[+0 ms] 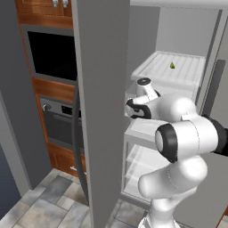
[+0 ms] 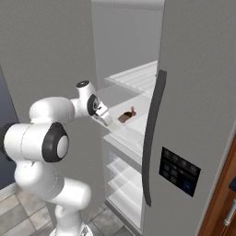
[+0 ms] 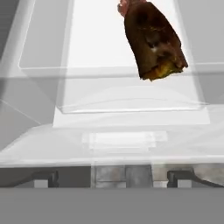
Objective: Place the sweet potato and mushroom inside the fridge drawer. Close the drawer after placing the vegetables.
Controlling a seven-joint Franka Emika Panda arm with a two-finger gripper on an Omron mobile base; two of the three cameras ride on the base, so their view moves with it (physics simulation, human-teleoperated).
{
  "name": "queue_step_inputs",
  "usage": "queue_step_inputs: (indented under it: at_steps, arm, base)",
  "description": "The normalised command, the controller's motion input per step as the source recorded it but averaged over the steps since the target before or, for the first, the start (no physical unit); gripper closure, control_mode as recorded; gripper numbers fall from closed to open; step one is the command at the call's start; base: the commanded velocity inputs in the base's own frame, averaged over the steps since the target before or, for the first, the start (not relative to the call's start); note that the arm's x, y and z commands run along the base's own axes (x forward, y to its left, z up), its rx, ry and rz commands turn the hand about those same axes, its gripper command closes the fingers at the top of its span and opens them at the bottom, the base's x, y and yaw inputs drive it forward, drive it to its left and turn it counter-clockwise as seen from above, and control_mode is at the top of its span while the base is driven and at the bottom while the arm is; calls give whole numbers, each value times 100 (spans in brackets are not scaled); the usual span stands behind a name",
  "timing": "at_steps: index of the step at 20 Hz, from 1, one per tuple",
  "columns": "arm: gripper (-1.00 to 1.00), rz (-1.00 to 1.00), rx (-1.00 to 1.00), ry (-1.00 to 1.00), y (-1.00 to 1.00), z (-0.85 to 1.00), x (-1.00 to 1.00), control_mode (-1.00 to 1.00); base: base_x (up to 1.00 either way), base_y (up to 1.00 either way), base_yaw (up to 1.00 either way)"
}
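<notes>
The fridge drawer (image 3: 127, 109), a clear shallow bin, stands pulled out from the fridge (image 2: 131, 134). Inside it lies the sweet potato (image 3: 153, 41), an orange-brown lump, also seen from the right base (image 2: 125, 117). The mushroom (image 3: 126, 6) shows as a pinkish bit just behind the sweet potato (image 2: 132, 111), against it. My gripper (image 3: 113, 177) is open with nothing between its fingertips, and it hovers at the drawer's front edge (image 2: 105, 117), short of the vegetables.
The open fridge door (image 1: 100, 102) stands close on the left of my hand, and the other door with its dark handle (image 2: 152, 138) on the right. A small green item (image 1: 172, 65) sits on the ribbed shelf above. Lower shelves (image 1: 140, 162) lie under the drawer.
</notes>
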Motion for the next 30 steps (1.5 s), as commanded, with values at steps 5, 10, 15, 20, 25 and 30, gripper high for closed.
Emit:
queue_step_inputs:
  at_steps: [5,10,15,20,25,30]
  arm:
    - [-100,1,-7,-16,-29,9,40,-100]
    - [-100,5,-1,-8,-46,5,27,-100]
    - [-100,13,0,-6,-69,0,12,-100]
    - [-100,13,0,-6,-49,2,38,-100]
    - [-100,10,0,-5,-28,14,50,-100]
    - [-100,5,0,-2,-17,30,53,-100]
  base:
    - [0,0,0]
    - [0,0,0]
    - [0,0,0]
    - [0,0,0]
    - [0,0,0]
    - [0,0,0]
